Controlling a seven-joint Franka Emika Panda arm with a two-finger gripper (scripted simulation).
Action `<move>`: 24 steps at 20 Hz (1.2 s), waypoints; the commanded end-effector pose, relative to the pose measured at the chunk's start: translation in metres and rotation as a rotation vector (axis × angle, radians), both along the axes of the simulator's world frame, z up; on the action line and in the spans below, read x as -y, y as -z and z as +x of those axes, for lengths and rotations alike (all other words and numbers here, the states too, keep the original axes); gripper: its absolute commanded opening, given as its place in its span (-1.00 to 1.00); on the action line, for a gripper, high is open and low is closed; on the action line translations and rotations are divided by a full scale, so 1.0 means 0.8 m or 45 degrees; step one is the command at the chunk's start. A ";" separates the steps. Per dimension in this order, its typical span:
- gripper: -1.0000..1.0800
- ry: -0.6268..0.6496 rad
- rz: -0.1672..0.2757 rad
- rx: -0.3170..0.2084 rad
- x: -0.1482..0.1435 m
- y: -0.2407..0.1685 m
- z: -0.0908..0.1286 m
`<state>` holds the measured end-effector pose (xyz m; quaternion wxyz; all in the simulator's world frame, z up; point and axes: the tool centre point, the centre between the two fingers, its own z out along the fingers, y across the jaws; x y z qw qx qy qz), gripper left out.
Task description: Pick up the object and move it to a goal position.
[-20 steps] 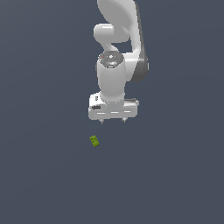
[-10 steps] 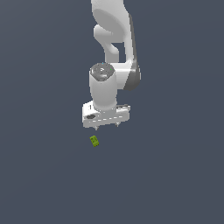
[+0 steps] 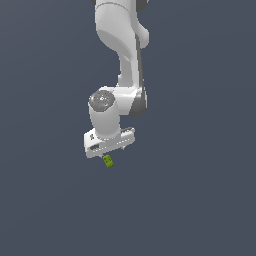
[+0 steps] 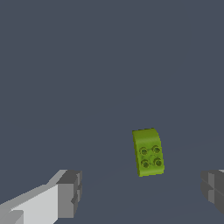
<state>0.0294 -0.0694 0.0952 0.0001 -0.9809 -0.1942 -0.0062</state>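
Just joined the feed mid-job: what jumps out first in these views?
The big white arm dominates the exterior view, reaching down over a bare dark floor. Just under its end effector lies the tiny yellow-green block. In the wrist view the block, studs showing, sits between the wide-apart fingers, untouched.

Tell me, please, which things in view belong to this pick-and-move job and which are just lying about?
Belongs to the job:
- block, yellow-green with four studs, lying on the floor
- gripper, open, a finger on either side of the block, not touching it

Just lying about:
- nothing; only the bare grey floor shows, and no goal marker is visible
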 end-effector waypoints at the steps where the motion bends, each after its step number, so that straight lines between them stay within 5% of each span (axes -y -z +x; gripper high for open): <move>1: 0.92 -0.054 -0.002 -0.004 0.011 0.012 0.002; 24: 0.92 -0.170 -0.004 -0.015 0.037 0.076 0.002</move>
